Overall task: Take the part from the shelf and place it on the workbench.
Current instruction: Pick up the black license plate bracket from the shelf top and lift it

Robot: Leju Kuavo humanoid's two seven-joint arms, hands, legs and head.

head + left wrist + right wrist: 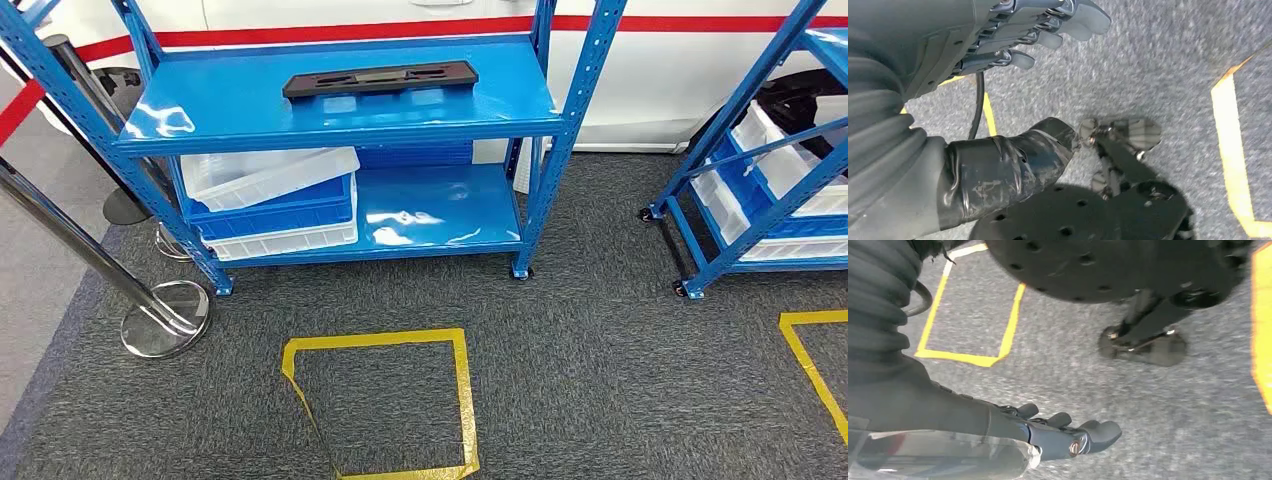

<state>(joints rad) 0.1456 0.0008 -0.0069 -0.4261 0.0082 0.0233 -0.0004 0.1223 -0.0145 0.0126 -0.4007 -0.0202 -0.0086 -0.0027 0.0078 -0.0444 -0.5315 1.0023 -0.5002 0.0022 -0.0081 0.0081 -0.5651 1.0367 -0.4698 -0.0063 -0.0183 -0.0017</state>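
I am looking down at one long, flat black part point(381, 79) with moulded recesses, lying on the top level of a blue shelf point(340, 125). Two blue shelf units are showing, and two chrome barrier posts point(165, 318). My left hand point(1038, 35) is hanging over grey carpet, fingers apart, holding nothing. My right hand point(1058, 432) is hanging likewise, fingers loosely extended, empty.

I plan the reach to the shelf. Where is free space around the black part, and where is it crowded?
The top shelf is bare left, right and in front of the black part. The lower shelf is free on its right half; stacked bins crowd its left.
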